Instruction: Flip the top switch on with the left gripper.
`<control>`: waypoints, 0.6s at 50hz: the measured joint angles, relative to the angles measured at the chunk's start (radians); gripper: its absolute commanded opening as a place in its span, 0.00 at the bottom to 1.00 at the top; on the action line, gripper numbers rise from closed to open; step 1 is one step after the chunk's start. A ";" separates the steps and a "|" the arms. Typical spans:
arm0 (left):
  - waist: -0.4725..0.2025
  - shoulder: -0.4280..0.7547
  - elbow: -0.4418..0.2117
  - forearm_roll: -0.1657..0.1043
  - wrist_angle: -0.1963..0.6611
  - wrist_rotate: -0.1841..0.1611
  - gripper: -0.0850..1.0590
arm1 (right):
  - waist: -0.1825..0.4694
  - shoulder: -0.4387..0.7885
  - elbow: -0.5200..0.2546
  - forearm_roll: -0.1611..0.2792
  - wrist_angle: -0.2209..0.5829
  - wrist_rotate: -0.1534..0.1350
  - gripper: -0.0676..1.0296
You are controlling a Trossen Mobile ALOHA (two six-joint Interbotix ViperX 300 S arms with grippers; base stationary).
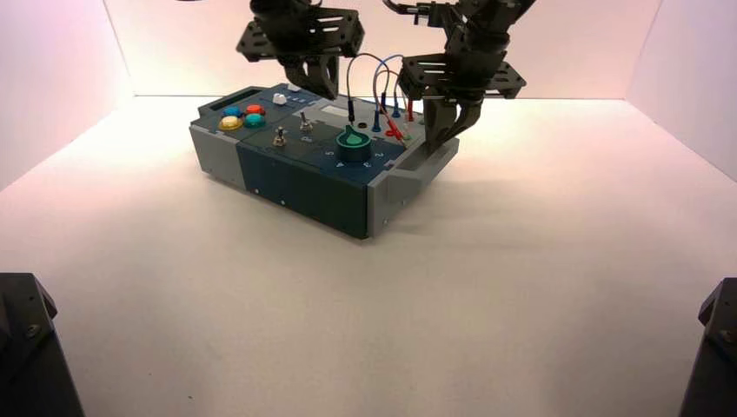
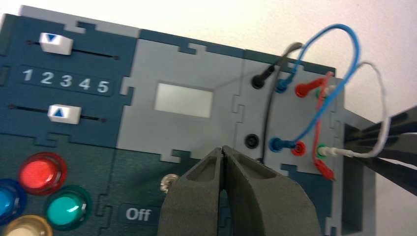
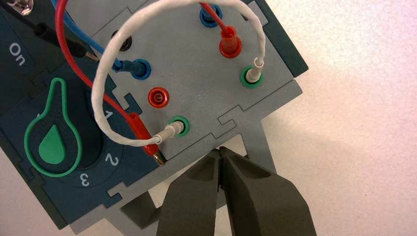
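The box (image 1: 295, 174) stands turned on the table. Two small metal toggle switches sit on its top between the coloured buttons and the green knob. The farther, top switch (image 1: 306, 122) shows in the left wrist view as a metal toggle (image 2: 168, 183) just beside my left gripper's finger (image 2: 196, 196), near an "Off" label (image 2: 137, 214). I cannot tell which way its lever leans. My left gripper (image 2: 223, 148) is shut and empty, and hangs over the back of the box (image 1: 330, 91) above that switch. My right gripper (image 3: 220, 150) is shut and empty at the box's right-end handle (image 1: 443, 130).
Red, teal, blue and yellow buttons (image 2: 42, 172) lie beside the switches, with two white sliders (image 2: 64, 113) and a small display (image 2: 183, 100) behind. The green knob (image 3: 51, 142) and looping wires (image 1: 382, 87) in coloured sockets fill the box's right part. An "On" label (image 3: 17, 49) shows near the knob.
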 measured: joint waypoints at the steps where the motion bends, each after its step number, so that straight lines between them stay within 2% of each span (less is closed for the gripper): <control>1: 0.000 -0.002 0.000 0.000 0.000 0.000 0.05 | -0.002 0.000 0.000 0.000 -0.002 -0.002 0.04; 12: 0.052 -0.002 0.014 0.005 -0.009 0.002 0.05 | 0.000 0.003 -0.002 0.000 0.000 0.000 0.04; 30: 0.083 0.000 0.038 0.009 -0.012 0.002 0.05 | 0.000 0.018 -0.028 -0.002 0.014 -0.002 0.04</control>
